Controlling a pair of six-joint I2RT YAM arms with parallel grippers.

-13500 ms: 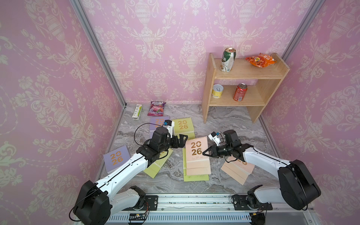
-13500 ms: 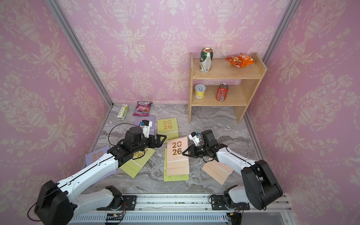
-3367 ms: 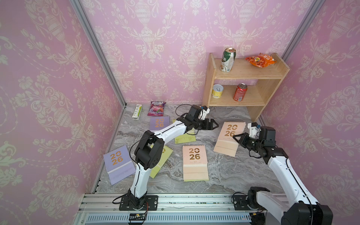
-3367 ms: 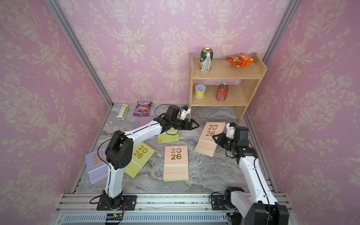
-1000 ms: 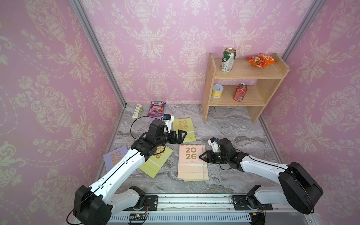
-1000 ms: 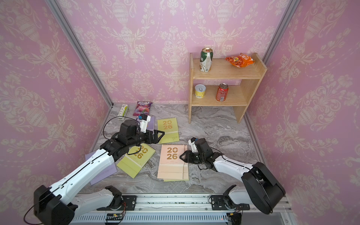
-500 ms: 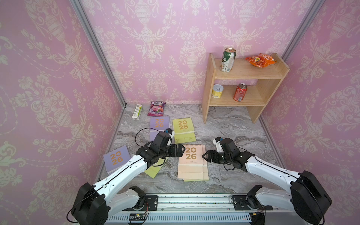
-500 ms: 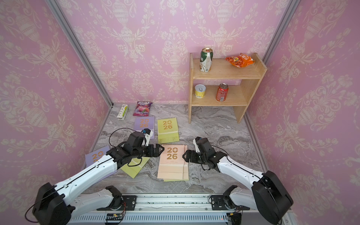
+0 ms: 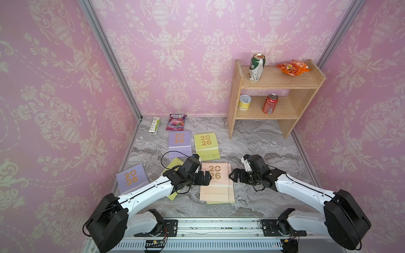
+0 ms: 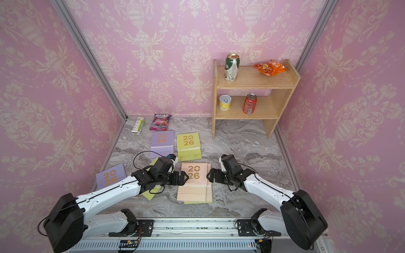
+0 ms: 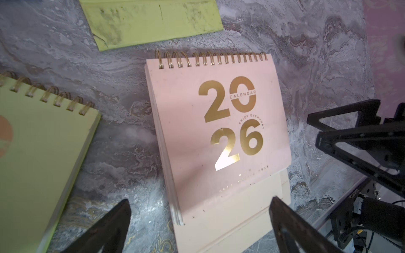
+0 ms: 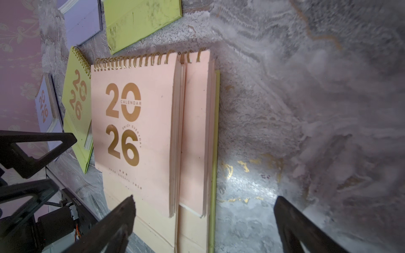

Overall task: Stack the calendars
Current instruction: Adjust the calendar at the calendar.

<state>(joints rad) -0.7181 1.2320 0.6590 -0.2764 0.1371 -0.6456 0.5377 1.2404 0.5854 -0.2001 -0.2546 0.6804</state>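
Two peach-pink calendars (image 9: 215,175) lie stacked, slightly offset, on a yellow-green one in the middle of the floor, as the right wrist view shows (image 12: 135,122). My left gripper (image 9: 205,177) hovers open at the stack's left edge, its fingers astride the pink cover's lower corner (image 11: 199,200). At the stack's right edge my right gripper (image 9: 232,176) is open and holds nothing (image 12: 205,198). Loose calendars lie around: a lilac one (image 9: 179,141) and a yellow-green one (image 9: 206,142) behind, a lilac one (image 9: 132,177) at the left, and a yellow-green one (image 9: 173,195) under my left arm.
A wooden shelf (image 9: 274,87) with cans and an orange snack bag stands at the back right. A purple snack pouch (image 9: 176,122) and a small white box (image 9: 154,125) lie by the back wall. Pink walls close in on three sides.
My right gripper has opened, let go of the top pink calendar and drawn back a little to the right. My left arm has swung from the back calendars to the stack's left edge.
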